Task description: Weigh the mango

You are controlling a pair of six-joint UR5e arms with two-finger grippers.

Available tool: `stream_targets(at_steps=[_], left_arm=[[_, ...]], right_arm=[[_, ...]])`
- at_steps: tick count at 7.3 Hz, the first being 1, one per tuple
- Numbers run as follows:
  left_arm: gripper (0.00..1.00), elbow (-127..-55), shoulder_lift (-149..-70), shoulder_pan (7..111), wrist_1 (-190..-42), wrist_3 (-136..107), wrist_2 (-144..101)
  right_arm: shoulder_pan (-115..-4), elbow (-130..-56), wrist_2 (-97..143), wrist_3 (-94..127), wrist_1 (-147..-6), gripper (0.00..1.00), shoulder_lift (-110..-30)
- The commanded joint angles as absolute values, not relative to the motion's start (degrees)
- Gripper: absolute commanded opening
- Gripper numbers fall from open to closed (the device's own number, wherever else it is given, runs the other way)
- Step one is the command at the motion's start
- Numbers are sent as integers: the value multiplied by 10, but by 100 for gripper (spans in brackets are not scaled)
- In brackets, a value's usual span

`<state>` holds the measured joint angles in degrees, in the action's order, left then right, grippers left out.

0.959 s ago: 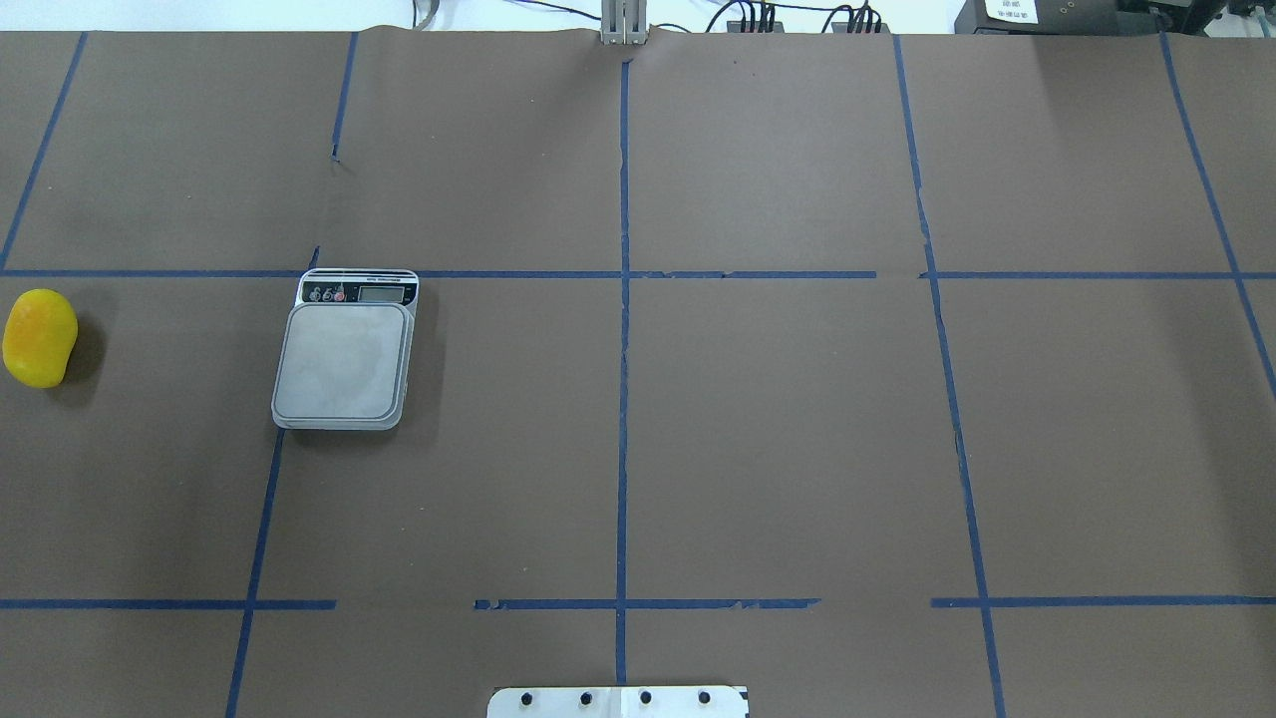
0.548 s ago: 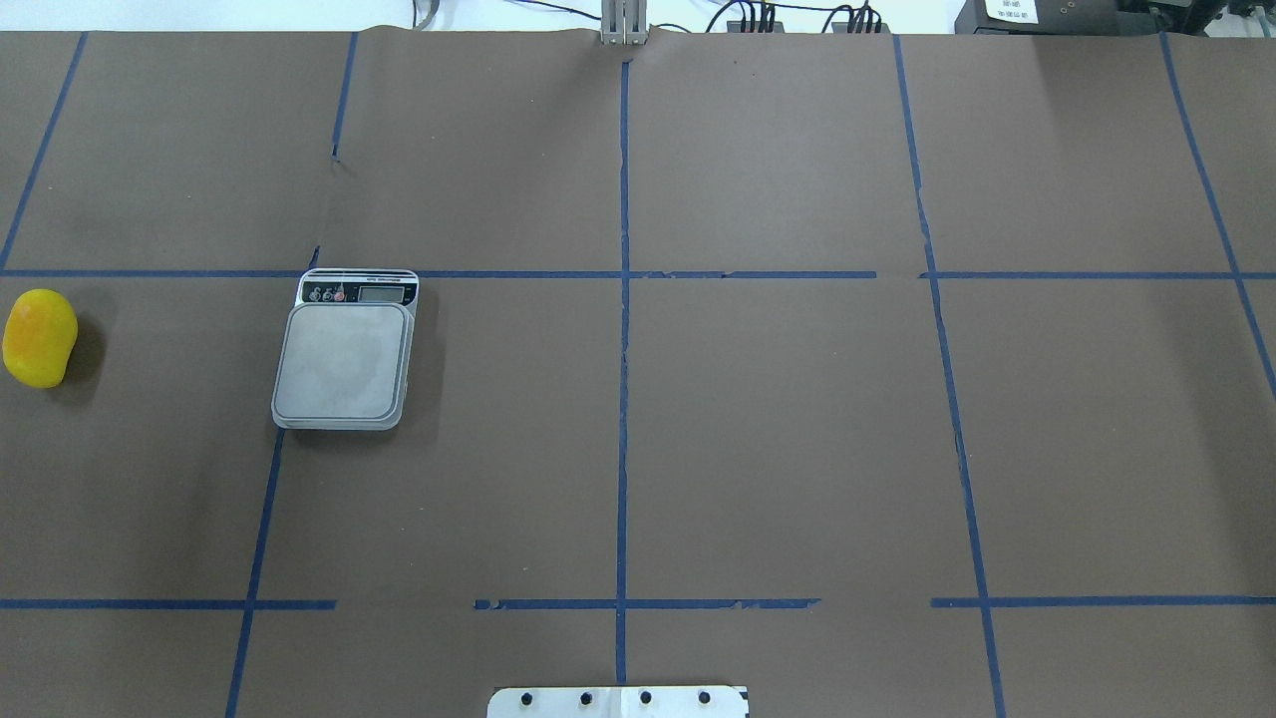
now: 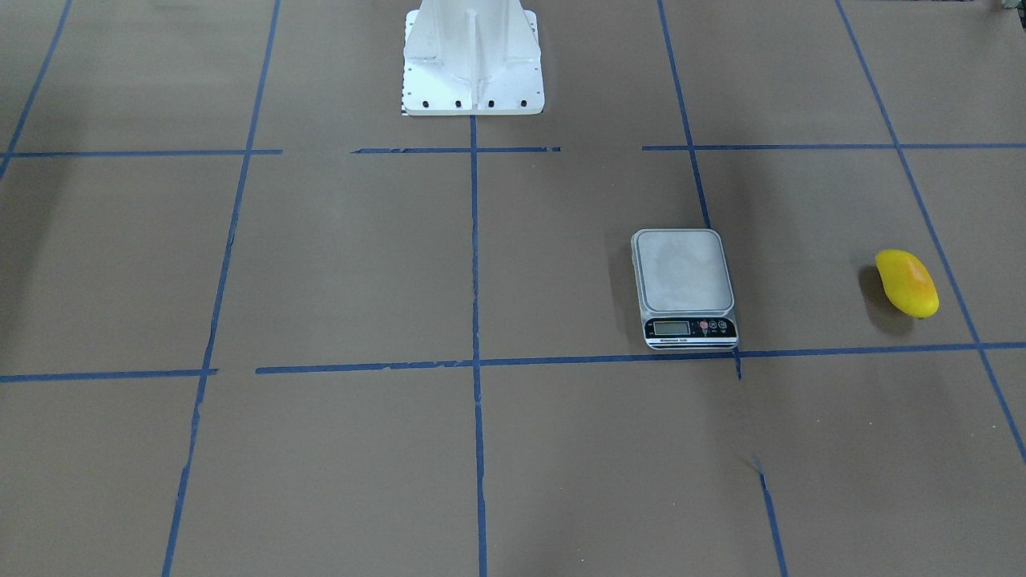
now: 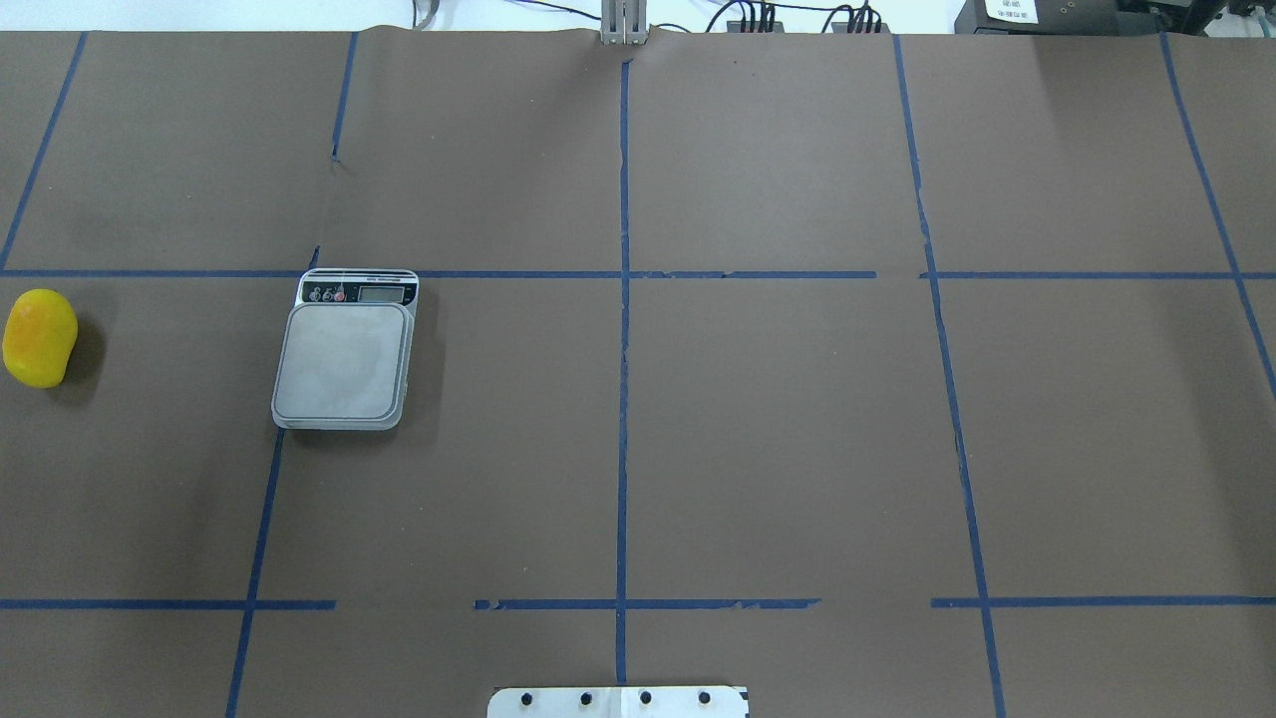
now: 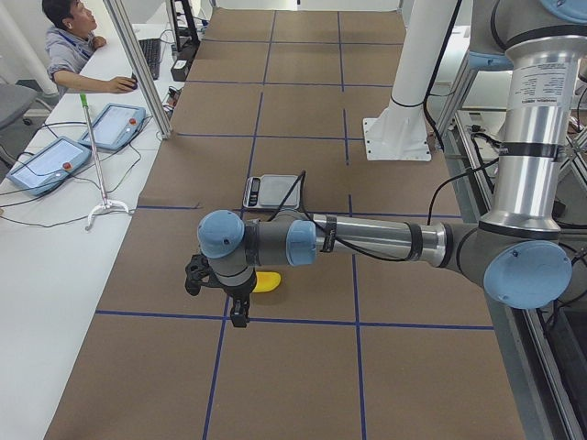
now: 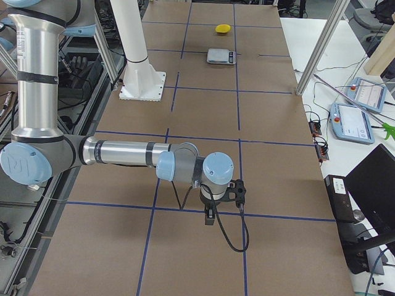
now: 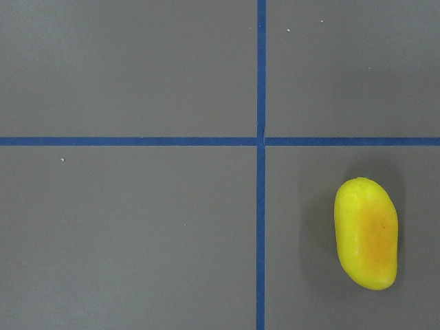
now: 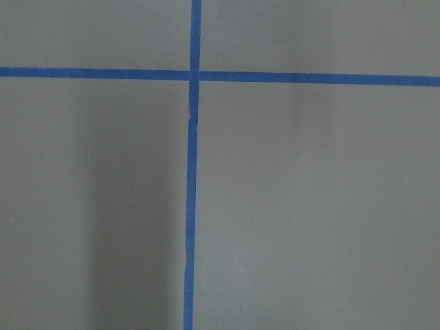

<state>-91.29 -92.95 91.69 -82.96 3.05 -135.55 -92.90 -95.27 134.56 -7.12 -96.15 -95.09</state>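
Note:
The yellow mango (image 4: 40, 338) with an orange blush lies on the brown table at the far left, apart from the scale. It also shows in the front view (image 3: 906, 283) and the left wrist view (image 7: 366, 233). The kitchen scale (image 4: 345, 361) has a bare platform (image 3: 684, 272). My left gripper (image 5: 220, 291) hangs above the table beside the mango (image 5: 266, 281). It shows only in the left side view, so I cannot tell if it is open. My right gripper (image 6: 223, 200) hangs far from the scale (image 6: 221, 56); its state is also unclear.
Blue tape lines (image 4: 623, 299) divide the brown table into squares. The white robot base (image 3: 472, 60) stands at the middle of the robot's side. A person (image 5: 73, 41) sits at a side desk with tablets (image 5: 46, 160). Cables lie along the far edge.

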Motion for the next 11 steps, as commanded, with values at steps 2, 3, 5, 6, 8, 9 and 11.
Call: stream_targets(at_steps=[2,3,5,6,8,9,11], left_arm=[[99,-895,-932,814,-923,-108,-1361],[99,-884,-934,770,-979,-171,-1361],[99,-836,-936,742,-1073,-218,-1361],[99,-827,-940,720,-1087,-238,-1360],[99,-824,-946,710,-1092,-262,-1360],[99,-805,-947,696,-1106,-262,-1359],[99,-775,-957,682,-1142,-284,-1358]], right_arm=[[-929,-953,1346,-71,-962,100,-950],[-929,-953,1346,-71,-962,100,-951],[-929,-953,1346,-71,-962,100,-950],[-929,-953,1346,-71,-962,100,-951],[-929,-953,1346,-71,-962,100,-951],[-929,-953,1346,-71,-962,100,-951],[-929,-953,1346,-71,-962,100,-951]])
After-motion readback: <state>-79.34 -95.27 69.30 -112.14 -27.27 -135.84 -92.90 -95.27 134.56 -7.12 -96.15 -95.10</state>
